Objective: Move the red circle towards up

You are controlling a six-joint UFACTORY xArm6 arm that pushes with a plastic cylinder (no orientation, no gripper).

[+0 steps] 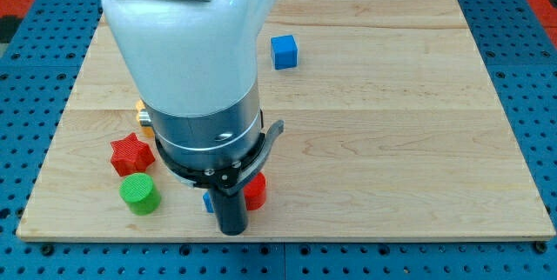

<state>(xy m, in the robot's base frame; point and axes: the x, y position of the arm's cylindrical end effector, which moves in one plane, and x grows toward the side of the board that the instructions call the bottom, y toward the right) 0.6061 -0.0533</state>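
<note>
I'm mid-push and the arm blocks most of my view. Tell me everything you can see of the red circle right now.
Only a sliver of the red circle shows, peeking out on the view's right of the dark rod near the board's bottom edge. It looks like a glossy red block with a rounded side, lying on the wood. My tip sits just below and to the view's left of it; whether they touch is hidden. A bit of blue block shows on the rod's other side.

The board's (392,97) right half lies open; red star (130,153) and green cylinder (138,194) crowd the lower left.
</note>
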